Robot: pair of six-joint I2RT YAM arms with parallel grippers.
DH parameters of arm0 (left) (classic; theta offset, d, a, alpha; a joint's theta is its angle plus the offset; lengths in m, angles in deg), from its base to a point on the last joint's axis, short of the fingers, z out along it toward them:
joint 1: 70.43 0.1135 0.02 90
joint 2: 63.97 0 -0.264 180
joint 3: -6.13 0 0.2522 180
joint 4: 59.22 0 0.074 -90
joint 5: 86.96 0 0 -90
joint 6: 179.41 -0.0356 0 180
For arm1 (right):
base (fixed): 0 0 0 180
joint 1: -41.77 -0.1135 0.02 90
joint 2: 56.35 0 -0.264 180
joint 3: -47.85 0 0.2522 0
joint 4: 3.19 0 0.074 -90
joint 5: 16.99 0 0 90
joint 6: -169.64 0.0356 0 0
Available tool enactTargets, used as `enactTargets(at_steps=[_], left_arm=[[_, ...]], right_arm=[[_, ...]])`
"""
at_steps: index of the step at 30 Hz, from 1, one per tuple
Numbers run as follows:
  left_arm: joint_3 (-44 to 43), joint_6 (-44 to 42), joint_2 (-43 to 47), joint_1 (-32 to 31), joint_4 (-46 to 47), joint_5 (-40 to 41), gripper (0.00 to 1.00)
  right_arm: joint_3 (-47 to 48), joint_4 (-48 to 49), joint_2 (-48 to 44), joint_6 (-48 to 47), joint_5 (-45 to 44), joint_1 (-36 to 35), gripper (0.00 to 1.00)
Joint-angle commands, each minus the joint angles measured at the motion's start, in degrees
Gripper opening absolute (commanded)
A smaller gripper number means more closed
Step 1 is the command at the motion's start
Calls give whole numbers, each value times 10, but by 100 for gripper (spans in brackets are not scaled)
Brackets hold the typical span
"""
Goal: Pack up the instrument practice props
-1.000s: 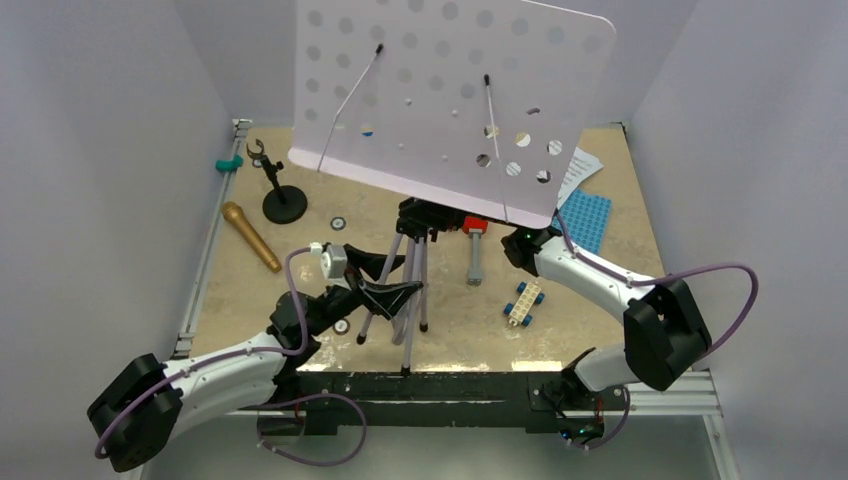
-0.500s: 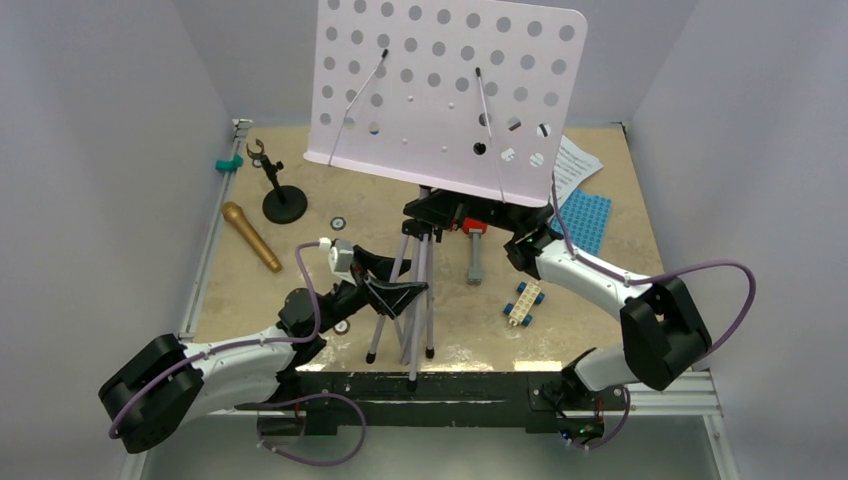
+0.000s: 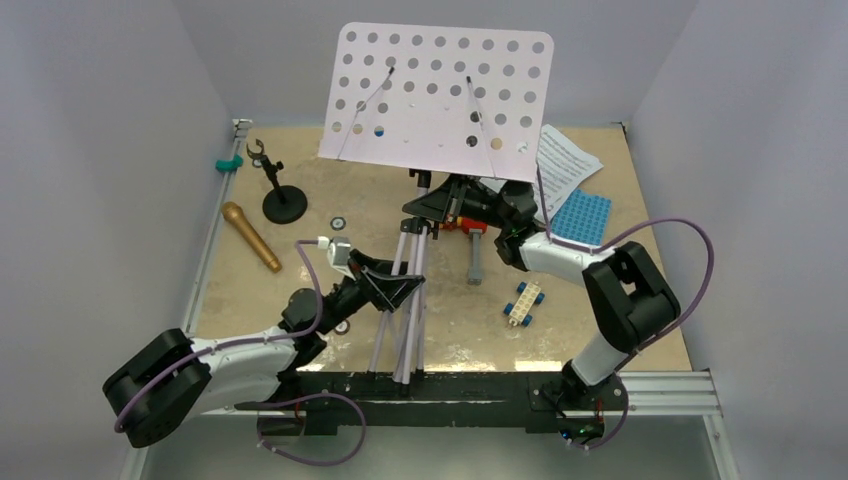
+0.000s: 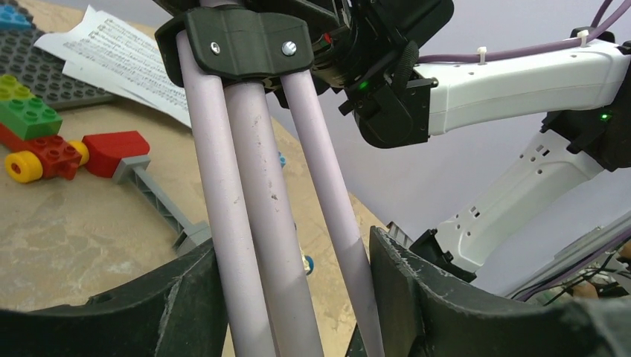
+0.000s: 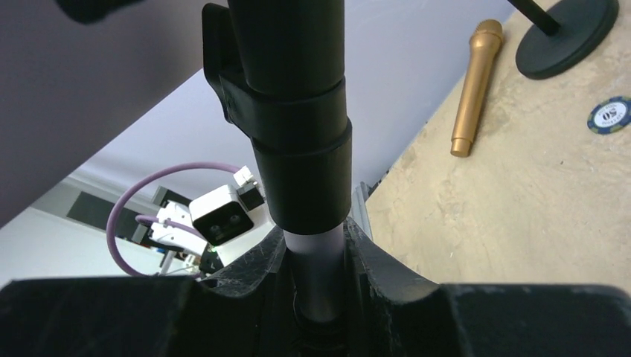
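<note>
Left pincer [image 4: 290,253], fairly wide, clasps the bunched tripod legs [image 4: 249,186] of the lilac music stand [image 3: 440,90]; right pincer [image 5: 316,249] clamps its shaft [image 5: 316,271].

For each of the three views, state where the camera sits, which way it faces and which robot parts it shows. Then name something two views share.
Top external: above, behind the bases, looking down on the lilac perforated music stand; left arm and right arm show.
Left wrist: looks up the stand's tripod legs, left gripper clasping them; right arm beyond.
Right wrist: looks along the stand's black-collared shaft, right gripper clamped round it.
Shared: gold-brown microphone, in top and right-wrist views.
</note>
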Motion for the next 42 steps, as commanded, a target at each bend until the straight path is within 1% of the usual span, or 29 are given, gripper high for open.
enactTargets(at_steps=[1,4,10,12,13,17,19,23,29,32,36,42], left_arm=[[17,-11,-33,3,10,9,61],[31,-3,-70,2,57,16,60],[32,10,-169,2,118,31,54],[35,16,-211,2,159,38,52],[37,19,-242,1,194,41,51],[28,22,-279,-1,198,45,49],[25,14,-288,-1,199,47,49],[22,-6,-298,-1,198,66,49],[21,-10,-330,-1,199,116,49],[13,-12,-353,-1,198,127,49],[-2,-11,-387,-1,199,132,47],[-15,-5,-410,-1,199,133,44]], right_arm=[[21,173,-9,91,-4,14,0],[13,175,12,85,-1,16,0],[21,154,65,68,22,27,0],[29,155,100,74,44,34,0],[30,164,117,81,52,37,0],[34,168,157,84,72,44,0],[41,146,163,69,77,44,0],[62,119,180,67,91,48,0],[87,16,208,51,98,58,0],[89,-37,219,37,91,63,0],[86,-83,227,15,81,68,0],[88,-130,230,-13,75,72,0]])
